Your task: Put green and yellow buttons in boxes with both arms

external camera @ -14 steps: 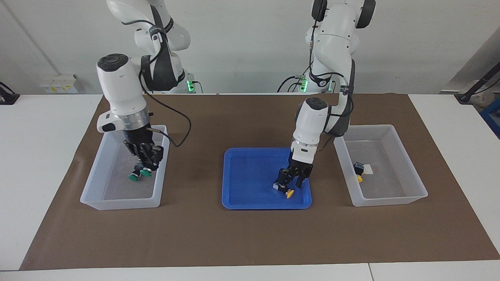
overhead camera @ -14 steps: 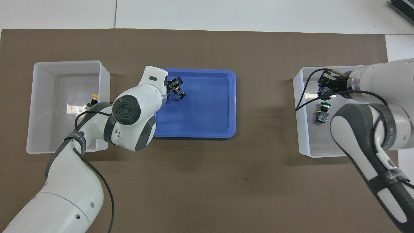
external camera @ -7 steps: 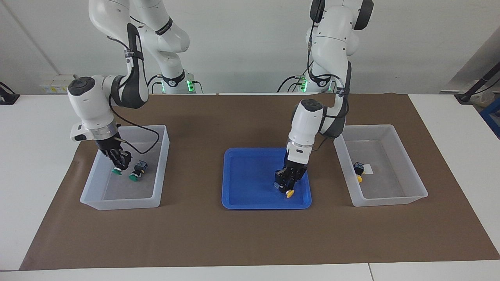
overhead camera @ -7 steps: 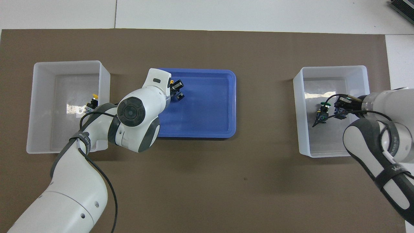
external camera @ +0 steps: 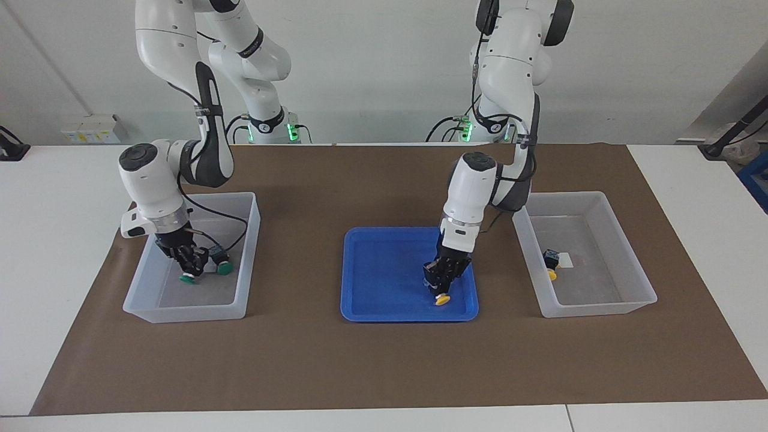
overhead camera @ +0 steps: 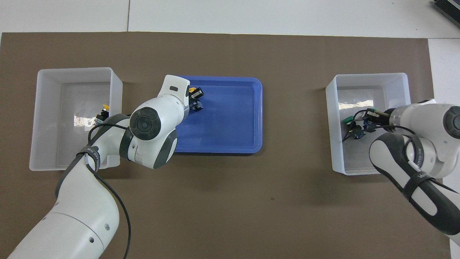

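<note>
Pickup underway: my left fingers (external camera: pixel 440 271) pinch the yellow button (external camera: pixel 443 299) in the tray (external camera: pixel 384 270), lift next; my right fingers (external camera: pixel 191 259) hold a green button (external camera: pixel 187 278) inside its box (external camera: pixel 186 312).

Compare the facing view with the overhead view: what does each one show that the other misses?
Facing view only: the arm bases and the wall. It also shows how low the left gripper sits in the blue tray, right at the tray's yellow button, and it shows the binned yellow button in full.

Overhead view only: the left arm covers a corner of the yellow-button bin and part of the button in it.

Both views: the right gripper is down in the green-button bin, gripping one green button. A second green button lies beside it.
</note>
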### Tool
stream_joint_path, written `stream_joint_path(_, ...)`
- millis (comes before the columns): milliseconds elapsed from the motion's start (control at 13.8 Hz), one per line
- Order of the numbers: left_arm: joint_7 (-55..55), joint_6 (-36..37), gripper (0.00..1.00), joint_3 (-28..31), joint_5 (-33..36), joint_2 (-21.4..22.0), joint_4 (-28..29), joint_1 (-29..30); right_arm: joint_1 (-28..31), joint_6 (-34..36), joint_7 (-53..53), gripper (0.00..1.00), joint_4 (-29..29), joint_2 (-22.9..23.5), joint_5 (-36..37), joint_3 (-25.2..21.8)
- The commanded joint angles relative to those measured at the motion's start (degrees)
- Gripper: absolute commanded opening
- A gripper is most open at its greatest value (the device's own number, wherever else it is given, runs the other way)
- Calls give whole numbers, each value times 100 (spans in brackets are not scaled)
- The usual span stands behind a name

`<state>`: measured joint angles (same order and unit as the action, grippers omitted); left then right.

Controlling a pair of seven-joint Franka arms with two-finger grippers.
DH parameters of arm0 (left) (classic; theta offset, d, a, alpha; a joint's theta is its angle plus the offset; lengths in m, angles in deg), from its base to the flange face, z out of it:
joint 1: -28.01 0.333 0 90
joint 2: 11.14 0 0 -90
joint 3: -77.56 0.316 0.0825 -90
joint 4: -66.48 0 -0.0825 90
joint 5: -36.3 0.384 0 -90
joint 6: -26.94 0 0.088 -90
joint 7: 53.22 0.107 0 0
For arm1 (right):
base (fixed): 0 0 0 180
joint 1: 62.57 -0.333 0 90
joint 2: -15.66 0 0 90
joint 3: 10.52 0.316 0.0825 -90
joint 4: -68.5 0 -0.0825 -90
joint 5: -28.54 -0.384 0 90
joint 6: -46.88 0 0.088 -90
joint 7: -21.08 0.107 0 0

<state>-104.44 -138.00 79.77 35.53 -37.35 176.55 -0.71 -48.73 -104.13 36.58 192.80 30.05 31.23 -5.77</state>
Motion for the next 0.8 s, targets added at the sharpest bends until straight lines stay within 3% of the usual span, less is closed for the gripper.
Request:
stream_joint_path(0,-90,32,0,60,42,-138,-336,-28,49,123,-143,0,32,-33,92,78)
stream_joint_path(145,-81,294,0,60,41,-182,-599,24,57,307,-415,1,32,-68,83,78)
stream_joint_path(434,-46,1602,0,69,50,-428,-1828,234,49,291,-2040,0,-64,-33,83,78)
stream_joint_path(724,24,2386,0,-1,50,-227,-2358,718,-4,229,-3034,0,-424,143,66,157)
